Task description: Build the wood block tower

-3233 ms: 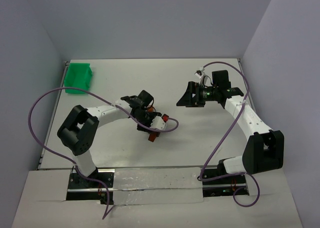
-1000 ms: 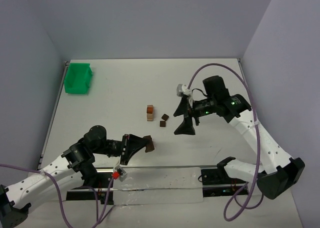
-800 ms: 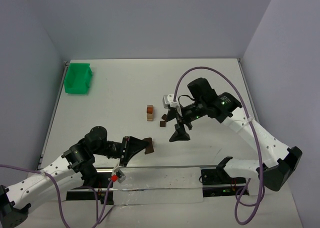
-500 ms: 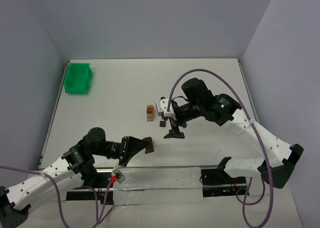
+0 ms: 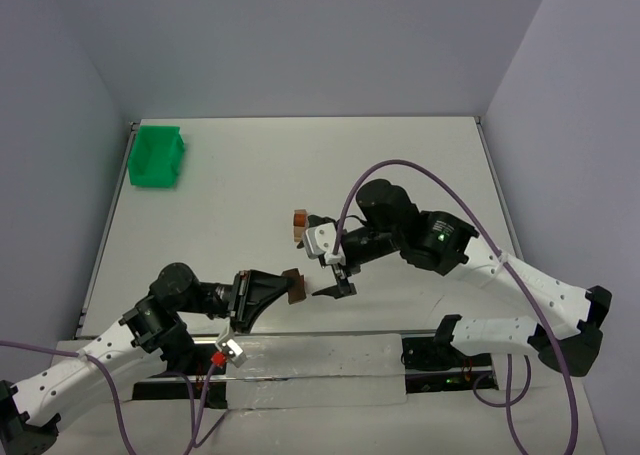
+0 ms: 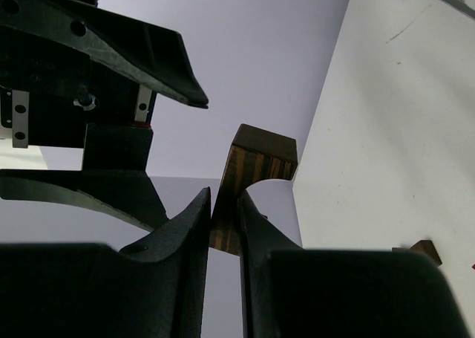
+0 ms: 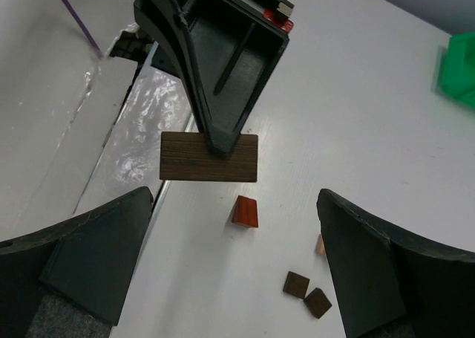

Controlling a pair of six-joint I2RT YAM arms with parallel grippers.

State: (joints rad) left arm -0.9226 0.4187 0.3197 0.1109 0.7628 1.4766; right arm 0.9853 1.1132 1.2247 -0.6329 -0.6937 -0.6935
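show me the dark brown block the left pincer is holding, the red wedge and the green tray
dark brown block (image 7: 189, 166): right wrist view, on its broad grained face, left of centre
red wedge (image 7: 244, 212): right wrist view, on its front face
green tray (image 5: 157, 157): top external view, on its green wall

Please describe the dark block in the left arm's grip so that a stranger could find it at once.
Find the left arm by the near edge of the table. Its end effector is shut on a dark brown block with fine grain lines. Unlike the red wedge and the small dark blocks lying on the table, it alone is gripped.
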